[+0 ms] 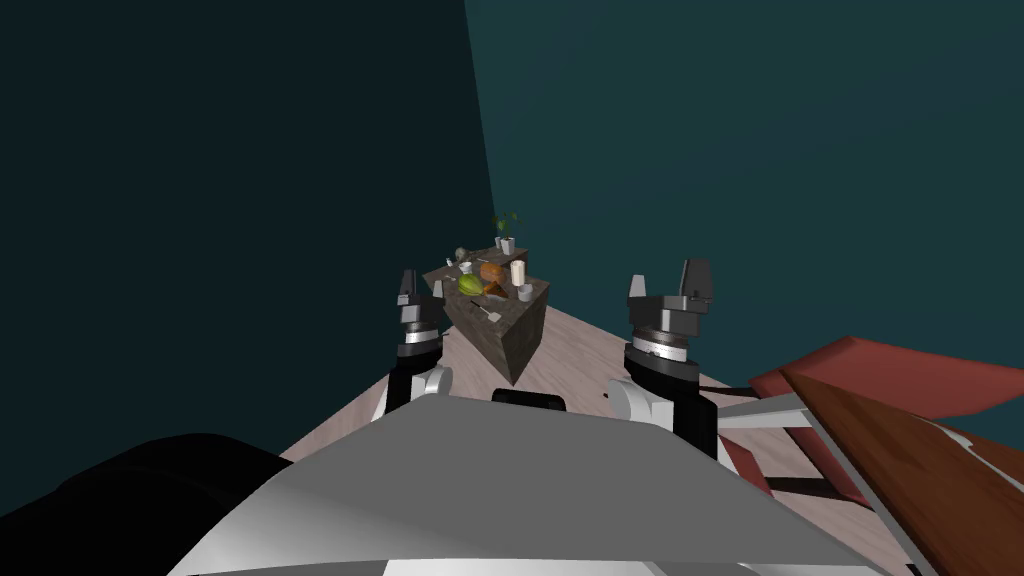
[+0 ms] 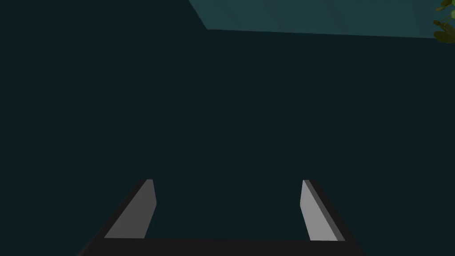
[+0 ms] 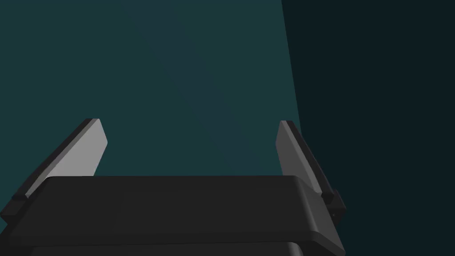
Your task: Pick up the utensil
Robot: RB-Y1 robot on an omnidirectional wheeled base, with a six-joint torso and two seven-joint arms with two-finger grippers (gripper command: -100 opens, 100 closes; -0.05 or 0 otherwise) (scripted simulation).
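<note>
A small stone-brown table (image 1: pixel 520 340) stands ahead in the corner of the room, crowded with small things. Near its front edge lies the utensil (image 1: pixel 491 314), thin with a pale end. Both arms are raised in front of me, short of the table. My left gripper (image 1: pixel 408 287) hangs just left of the table, its fingers (image 2: pixel 142 209) open around nothing. Well to the right of the table, my right gripper (image 1: pixel 668 282) is also open and empty, its fingers (image 3: pixel 84 151) set wide apart.
On the table are a green fruit (image 1: pixel 470 284), an orange object (image 1: pixel 490 271), a white cylinder (image 1: pixel 518 272), a small cup (image 1: pixel 525 292) and a potted plant (image 1: pixel 506 232). Red-brown furniture (image 1: pixel 900 430) stands at my right. Dark teal walls close the corner. Pale floor (image 1: pixel 580 350) leads to the table.
</note>
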